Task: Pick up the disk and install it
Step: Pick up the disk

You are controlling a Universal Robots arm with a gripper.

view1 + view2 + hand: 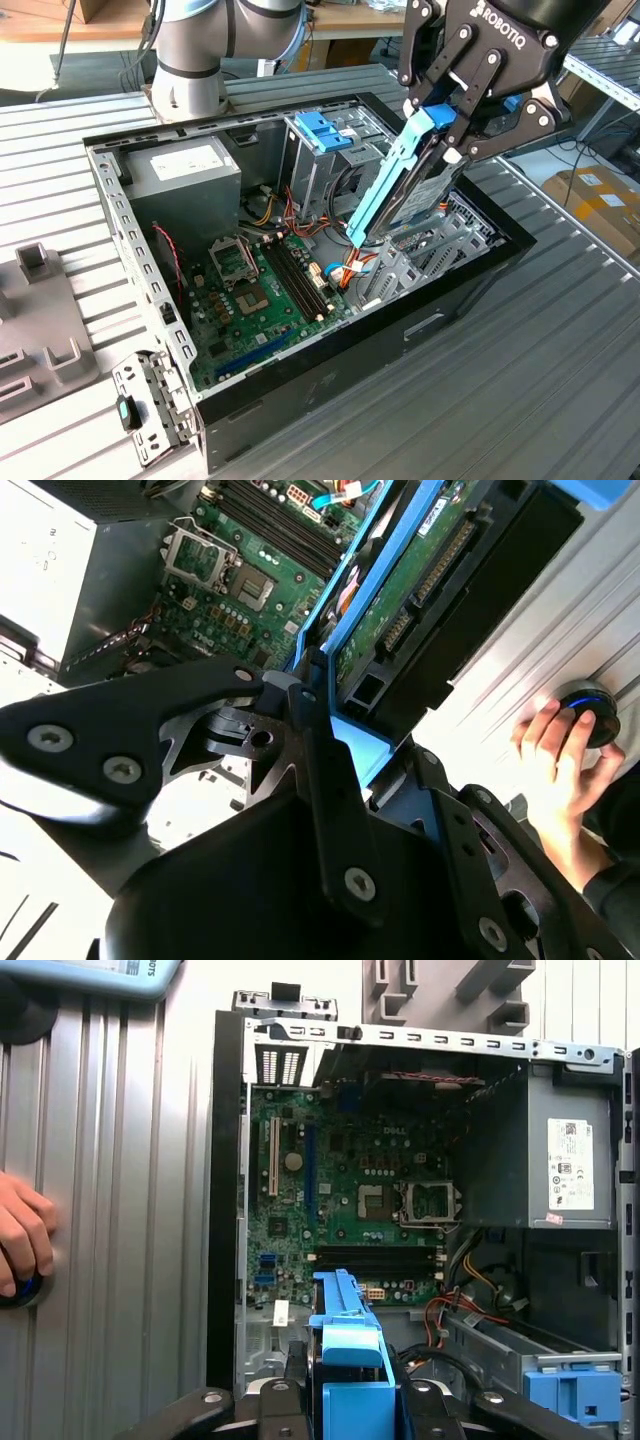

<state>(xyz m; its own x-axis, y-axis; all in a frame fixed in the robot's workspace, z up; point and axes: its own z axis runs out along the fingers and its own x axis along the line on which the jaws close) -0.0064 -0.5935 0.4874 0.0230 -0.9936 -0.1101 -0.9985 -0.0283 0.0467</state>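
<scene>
The disk (400, 175), silver with blue side rails, hangs tilted above the open black computer case (330, 370), its lower end dipping toward the bays at the exterior view's right. My gripper (443, 122) is shut on its upper end. In the second wrist view the disk (425, 565) shows its green circuit-board underside between the black fingers (315, 730). The first wrist view has its blue rail (345, 1325) end-on above the gripper (345, 1400), with the motherboard (350, 1200) beyond.
Inside the case sit a grey power supply (185, 170) and a metal cage with a blue top (325, 132). A person's hand (555, 750) rests on a round device on the slatted table (520, 380). Grey fixtures (40, 320) lie at the exterior view's left.
</scene>
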